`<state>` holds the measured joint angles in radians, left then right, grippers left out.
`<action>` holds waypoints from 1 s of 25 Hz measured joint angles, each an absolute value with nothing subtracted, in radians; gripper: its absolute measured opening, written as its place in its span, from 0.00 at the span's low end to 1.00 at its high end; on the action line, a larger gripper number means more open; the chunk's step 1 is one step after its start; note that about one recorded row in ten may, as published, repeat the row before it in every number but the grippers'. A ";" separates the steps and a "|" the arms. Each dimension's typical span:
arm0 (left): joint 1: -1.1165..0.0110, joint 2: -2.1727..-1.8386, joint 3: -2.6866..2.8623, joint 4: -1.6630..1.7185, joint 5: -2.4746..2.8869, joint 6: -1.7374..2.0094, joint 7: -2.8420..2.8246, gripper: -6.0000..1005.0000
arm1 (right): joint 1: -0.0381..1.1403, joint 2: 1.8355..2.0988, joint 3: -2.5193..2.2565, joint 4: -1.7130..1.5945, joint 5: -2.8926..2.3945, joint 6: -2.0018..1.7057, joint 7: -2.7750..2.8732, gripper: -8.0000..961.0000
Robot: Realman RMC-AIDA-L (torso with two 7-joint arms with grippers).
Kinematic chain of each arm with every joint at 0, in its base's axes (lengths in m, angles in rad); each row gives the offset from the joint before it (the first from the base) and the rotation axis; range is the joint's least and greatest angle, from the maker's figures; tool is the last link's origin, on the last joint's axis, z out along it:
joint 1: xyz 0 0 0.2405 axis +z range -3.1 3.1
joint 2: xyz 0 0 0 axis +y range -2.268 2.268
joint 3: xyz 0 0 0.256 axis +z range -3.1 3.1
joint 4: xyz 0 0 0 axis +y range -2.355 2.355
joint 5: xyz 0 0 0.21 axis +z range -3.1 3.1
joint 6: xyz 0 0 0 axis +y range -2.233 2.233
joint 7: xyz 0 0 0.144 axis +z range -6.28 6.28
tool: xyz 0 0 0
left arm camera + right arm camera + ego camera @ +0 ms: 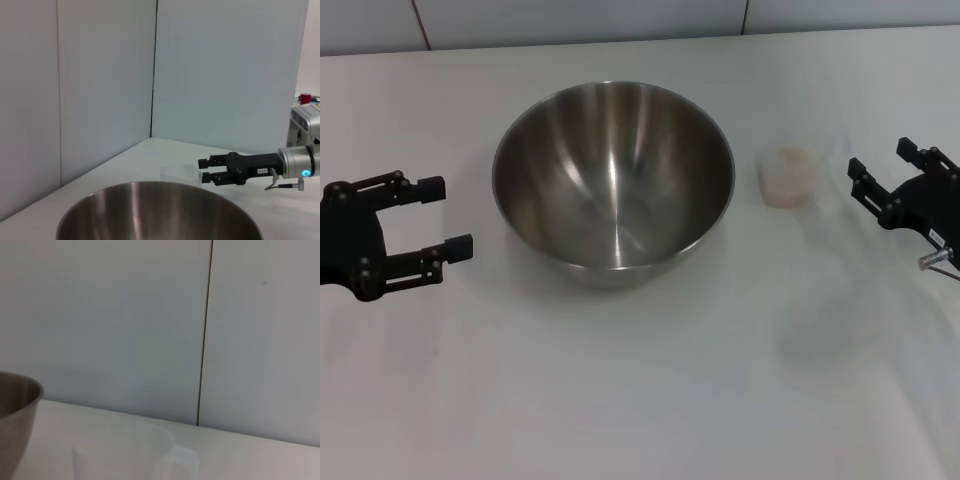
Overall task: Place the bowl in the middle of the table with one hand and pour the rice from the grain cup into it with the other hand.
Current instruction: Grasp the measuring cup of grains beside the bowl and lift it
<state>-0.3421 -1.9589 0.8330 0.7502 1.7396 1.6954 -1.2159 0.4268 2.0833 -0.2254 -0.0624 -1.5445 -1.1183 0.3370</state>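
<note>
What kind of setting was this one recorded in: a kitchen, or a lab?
Probably a lab test bench, not a kitchen: a plain white table backed by bare pale wall panels, holding only a steel bowl and a grain cup of rice between two grippers.

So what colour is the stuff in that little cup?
Off-white, faintly pinkish rice; the head view shows it best.

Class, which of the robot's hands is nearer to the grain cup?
Right. The right hand is just beside the grain cup; the left hand is beyond the bowl.

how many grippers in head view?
2: black two-fingered left gripper open at the table's left edge; black right gripper open at the right edge, beside the clear plastic grain cup.
</note>
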 joint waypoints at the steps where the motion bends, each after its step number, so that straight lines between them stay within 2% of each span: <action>1: -0.342 -1.959 0.833 0.750 1.740 1.693 -1.216 0.75 | 0.430 2.083 -0.225 -0.063 -1.545 -1.111 0.337 0.72; 25: -0.344 -1.962 0.834 0.750 1.741 1.682 -1.209 0.75 | 0.485 2.083 -0.227 -0.052 -1.544 -1.044 0.336 0.72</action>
